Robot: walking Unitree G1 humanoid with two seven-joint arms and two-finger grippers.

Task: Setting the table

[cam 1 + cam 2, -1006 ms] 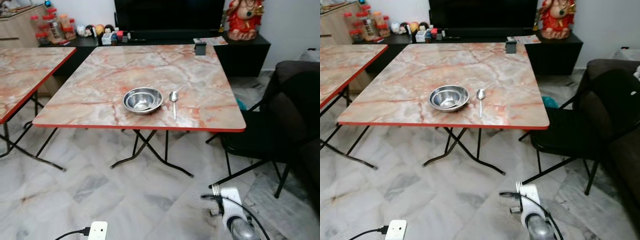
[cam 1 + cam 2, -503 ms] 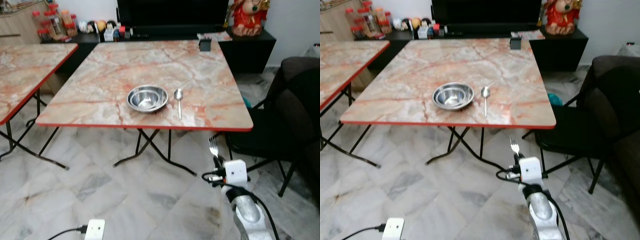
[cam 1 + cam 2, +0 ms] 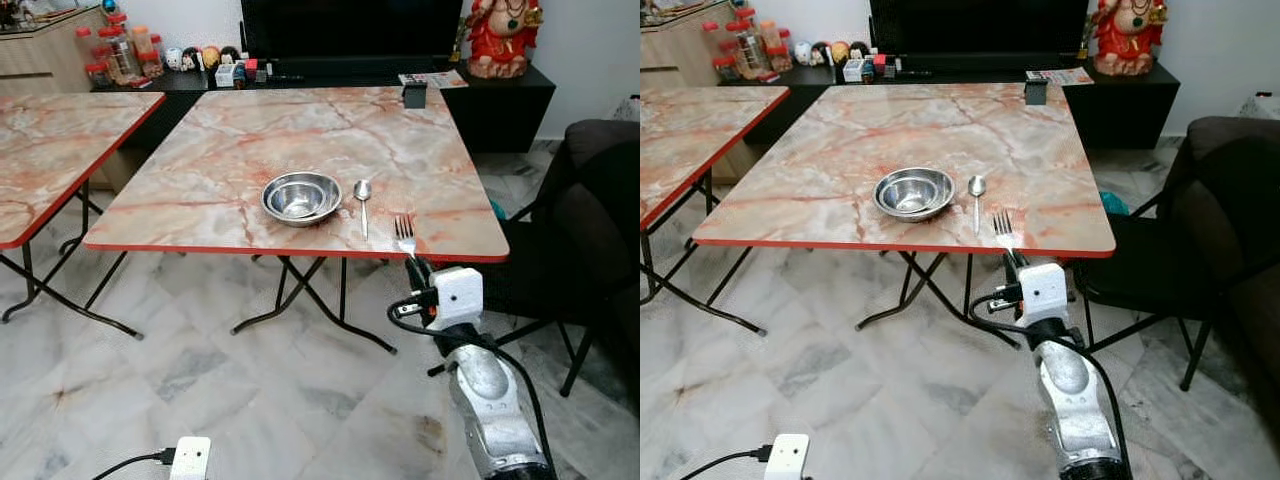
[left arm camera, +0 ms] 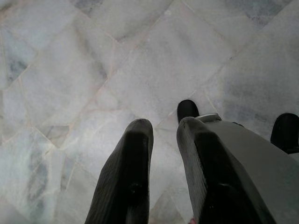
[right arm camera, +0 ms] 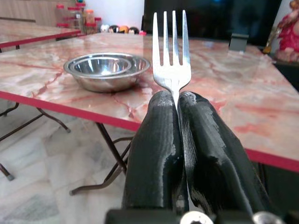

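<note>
Two marble-topped benches stand here: the main bench [image 3: 300, 140] and a second bench [image 3: 60, 140] off its left edge. On the main bench lie two nested steel bowls [image 3: 301, 197], one spoon [image 3: 363, 200] just beside them near the front edge, and one small dark box [image 3: 414, 95] at the far right corner. One fork [image 3: 404, 235] is pinched in the right tool [image 3: 414, 268], one of two tools, with the left tool [image 4: 161, 135] over the floor.

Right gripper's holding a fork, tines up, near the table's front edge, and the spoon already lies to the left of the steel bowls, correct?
Not quite. The spoon lies to the right of the steel bowls, not the left; the left eye view shows it. The rest holds: the right gripper has its fingers shut on the fork, tines up, near the table's front edge.
</note>
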